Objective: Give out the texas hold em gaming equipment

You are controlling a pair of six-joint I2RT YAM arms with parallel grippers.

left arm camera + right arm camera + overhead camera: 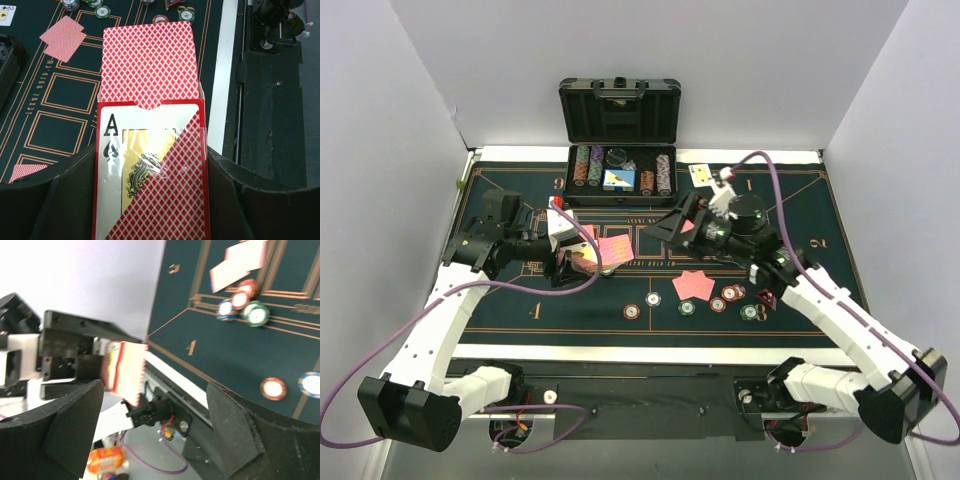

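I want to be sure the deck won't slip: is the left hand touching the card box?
Touching. The left wrist view shows the card box wedged in the left hand, its fingers pressed flush against both long sides.

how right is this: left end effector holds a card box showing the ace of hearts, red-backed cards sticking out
One slip: the left wrist view shows the ace of spades, not hearts. The left end effector does hold the card box, red-backed cards sticking out.
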